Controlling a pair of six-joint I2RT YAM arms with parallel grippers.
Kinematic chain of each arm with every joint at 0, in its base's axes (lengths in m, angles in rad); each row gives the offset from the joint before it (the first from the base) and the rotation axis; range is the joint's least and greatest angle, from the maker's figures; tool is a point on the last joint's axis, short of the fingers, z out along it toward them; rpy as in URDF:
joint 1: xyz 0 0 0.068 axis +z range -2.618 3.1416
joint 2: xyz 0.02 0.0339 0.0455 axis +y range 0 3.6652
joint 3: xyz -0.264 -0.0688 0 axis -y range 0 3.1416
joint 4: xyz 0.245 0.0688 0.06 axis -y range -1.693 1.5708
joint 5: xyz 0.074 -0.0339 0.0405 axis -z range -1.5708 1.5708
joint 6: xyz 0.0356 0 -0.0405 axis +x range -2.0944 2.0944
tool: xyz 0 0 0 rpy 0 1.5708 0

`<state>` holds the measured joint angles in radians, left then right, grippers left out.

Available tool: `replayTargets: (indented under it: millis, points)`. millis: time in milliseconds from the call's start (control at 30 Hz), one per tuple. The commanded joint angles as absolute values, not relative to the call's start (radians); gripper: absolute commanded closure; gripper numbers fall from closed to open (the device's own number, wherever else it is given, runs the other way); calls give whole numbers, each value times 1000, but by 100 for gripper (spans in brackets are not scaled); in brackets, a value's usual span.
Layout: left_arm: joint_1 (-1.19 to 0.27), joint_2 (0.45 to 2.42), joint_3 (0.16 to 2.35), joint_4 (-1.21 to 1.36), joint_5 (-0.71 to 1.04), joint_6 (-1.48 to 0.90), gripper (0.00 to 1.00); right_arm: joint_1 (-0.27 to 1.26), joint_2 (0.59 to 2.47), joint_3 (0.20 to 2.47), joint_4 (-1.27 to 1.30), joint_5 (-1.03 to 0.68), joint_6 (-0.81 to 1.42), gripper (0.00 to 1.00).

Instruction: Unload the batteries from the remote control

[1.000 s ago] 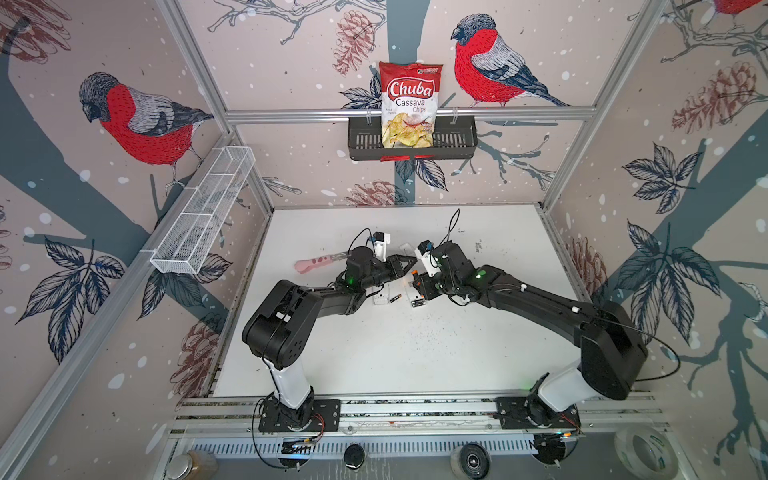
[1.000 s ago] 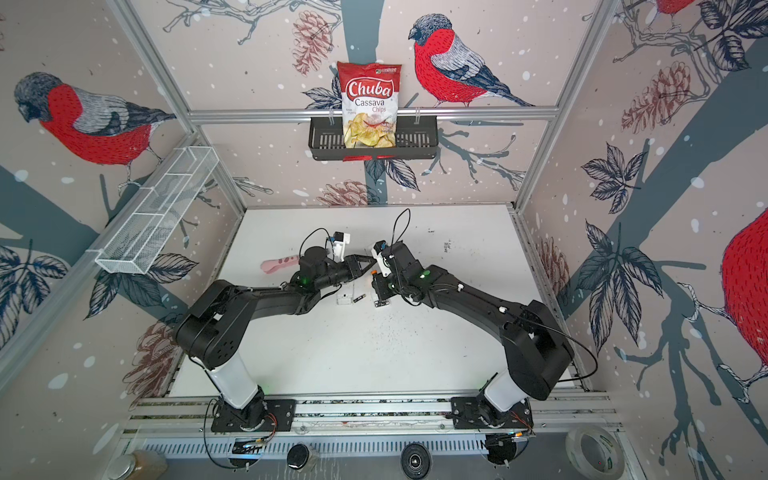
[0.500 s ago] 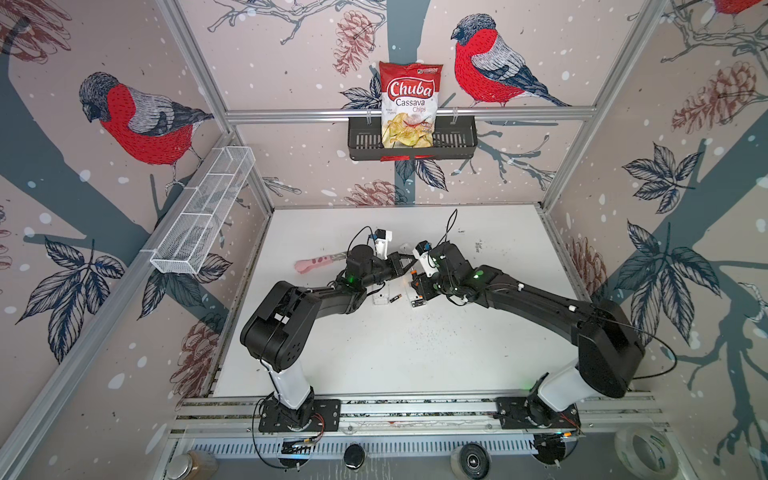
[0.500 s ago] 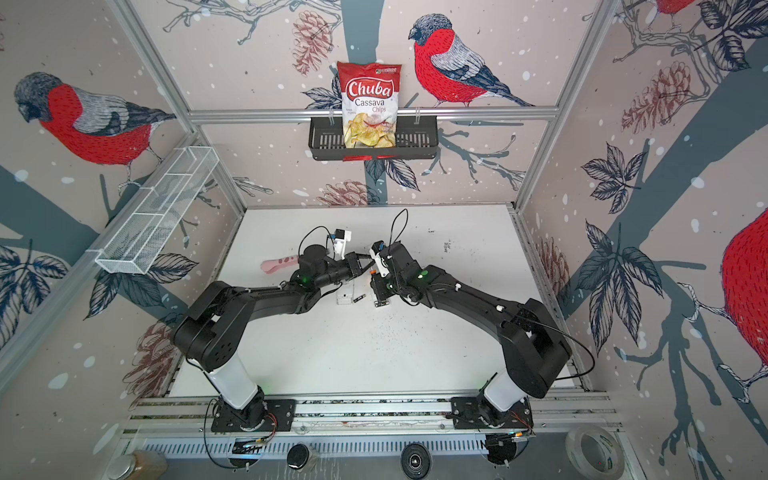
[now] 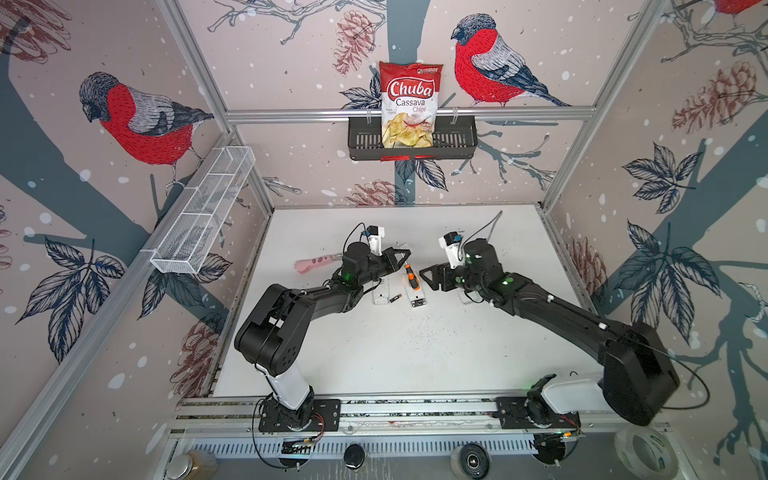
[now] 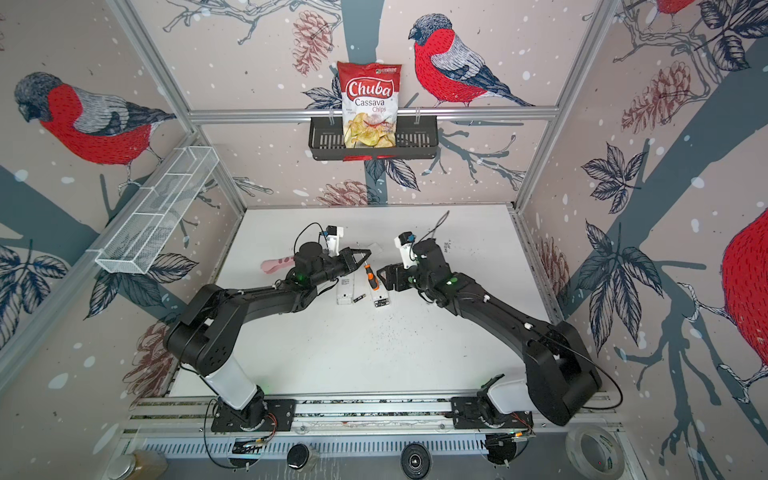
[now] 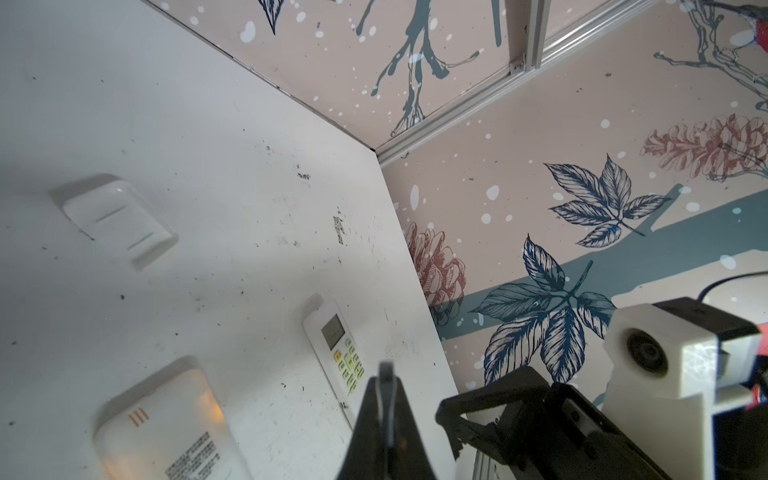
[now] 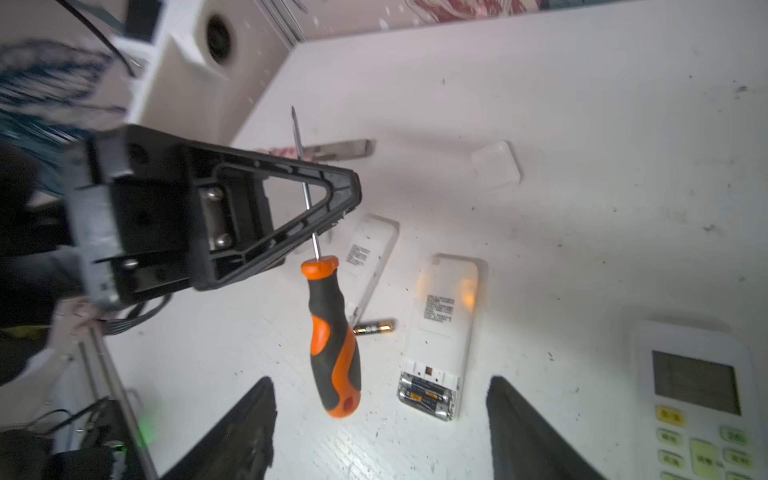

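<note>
My left gripper (image 5: 402, 256) (image 7: 386, 374) is shut on the thin metal shaft of the orange-and-black screwdriver (image 5: 412, 277) (image 8: 335, 340), whose handle hangs free above the table. A white remote control (image 5: 417, 294) (image 8: 442, 328) lies face down, its end compartment uncovered with two batteries (image 8: 426, 392) inside. One loose battery (image 5: 395, 298) (image 8: 374, 328) lies on the table beside a second face-down remote (image 5: 380, 291) (image 8: 370, 255). My right gripper (image 5: 430, 277) (image 8: 380, 419) stands open, empty, just right of the screwdriver handle.
A third remote (image 8: 698, 395) (image 7: 338, 349) lies face up under my right arm. A white battery cover (image 8: 496, 166) (image 7: 118, 220) lies further back. A pink object (image 5: 313, 264) sits behind my left arm. A black basket (image 5: 411, 139) with a chips bag hangs on the back wall.
My left gripper has closed on the screwdriver shaft. My right gripper has opened, let go of the screwdriver and drawn back to the right.
</note>
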<state>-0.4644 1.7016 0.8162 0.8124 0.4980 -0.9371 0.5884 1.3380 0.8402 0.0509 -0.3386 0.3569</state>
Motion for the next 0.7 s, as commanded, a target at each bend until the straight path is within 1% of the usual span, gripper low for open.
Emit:
replayTargets:
  millis: [0,133,333,467,667]
  points:
    - [-456,1689,841,919,491,-983,100,506,1288,742,380,-594,511,17]
    - [-453,1695,858,1040,471,-1058,100,424,1297,635,674,-734,682,15]
    - [-451,1733,820,1281,379,-1178,100,411,1394,561,1046,-754,883,10]
    - [-451,1753,797,1358,338,-1203,100,432,1477,577,1166,-735,941,9]
    - [-451,1781,792,1389,320,-1213,100,487,1611,671,1180,-709,942,9]
